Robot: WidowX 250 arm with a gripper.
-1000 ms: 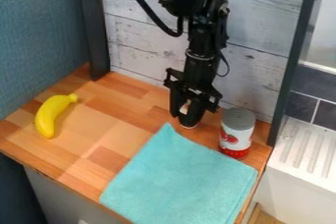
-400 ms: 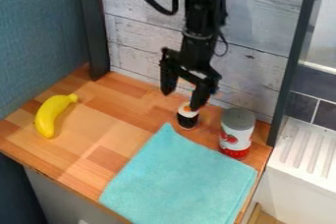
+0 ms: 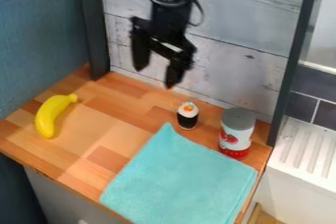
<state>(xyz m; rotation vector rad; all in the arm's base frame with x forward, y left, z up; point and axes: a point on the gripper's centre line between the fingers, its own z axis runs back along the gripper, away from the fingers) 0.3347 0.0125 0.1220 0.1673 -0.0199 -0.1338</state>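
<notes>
The gripper [image 3: 155, 76] hangs in the air in front of the whitewashed board wall, open, with nothing between its fingers. Below it and a little to the right, a small sushi roll [image 3: 187, 116] with a black wrap and white top stands upright on the wooden counter. A teal cloth [image 3: 181, 181] lies flat in front of the roll. To the roll's right stands a white and red can [image 3: 236, 133] with a grey lid, close to the cloth's upper right edge. A yellow banana [image 3: 54, 115] lies at the counter's left.
The wooden counter [image 3: 108, 137] is bounded by a blue-grey panel [image 3: 39, 41] at left and plank wall [image 3: 242, 46] behind. Dark posts stand at both back corners. A white ribbed drainboard [image 3: 305, 152] lies past the right edge.
The gripper was down around the sushi roll; it has opened, risen and moved left, leaving the roll standing on the counter.
</notes>
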